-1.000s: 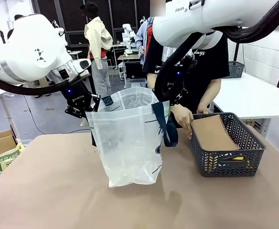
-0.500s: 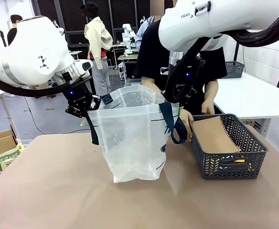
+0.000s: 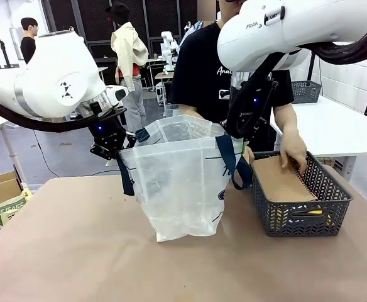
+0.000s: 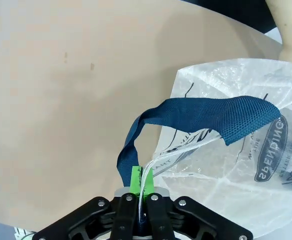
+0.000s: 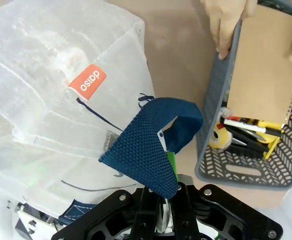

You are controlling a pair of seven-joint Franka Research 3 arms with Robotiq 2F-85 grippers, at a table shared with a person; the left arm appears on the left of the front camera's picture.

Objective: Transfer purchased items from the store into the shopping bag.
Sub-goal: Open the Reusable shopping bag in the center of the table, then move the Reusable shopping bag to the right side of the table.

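Hand [image 3: 295, 151] moved onto pad [image 3: 281, 179] half-hiding basket's [image 3: 300, 206] contents.

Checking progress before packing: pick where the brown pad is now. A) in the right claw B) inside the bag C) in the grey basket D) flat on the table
C: the pad leans inside the basket, with a person's hand at its top edge.

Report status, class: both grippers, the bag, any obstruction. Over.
Left gripper and right gripper shut on translucent whitish plastic tote at navy straps, mouth open. Person's hand on flat brown cardboard pad in dark grey lattice basket.
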